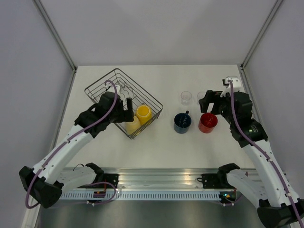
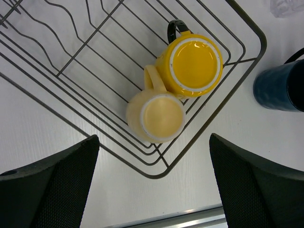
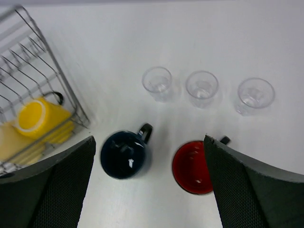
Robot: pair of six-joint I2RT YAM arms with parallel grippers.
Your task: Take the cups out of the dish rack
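Dish rack (image 1: pixel 100 79): dark wire basket set corner-on to the arms, on the left half of the white table (image 1: pixel 156 147); its row of upright tines runs along its far part.
Orange-yellow mug (image 2: pixel 191 64): inside the rack, in its near-right corner, dark handle pointing to the far side; a flat yellow face ringed in white is turned up, and I cannot tell whether that is mouth or base.
Pale cream-yellow mug (image 2: pixel 156 118): inside the rack, at its nearest corner, touching the orange-yellow mug.
Dark blue mug (image 3: pixel 122 154): out of the rack, upright on the table just to the rack's right, handle pointing away from the rack.
Red mug (image 3: pixel 192 167): out of the rack, upright on the table farther to the rack's right, apart from the blue one.
Clear glass tumblers (image 3: pixel 157 83) (image 3: pixel 202 88) (image 3: pixel 255 95): three in a row on the table, right of the rack and farther back than the two unloaded mugs.
Left gripper (image 2: pixel 154 137): jaws spread wide, holding nothing, above the rack's nearest corner, over the two mugs there.
Right gripper (image 3: pixel 149 138): jaws spread wide, holding nothing, well to the rack's right, above the blue and red mugs.
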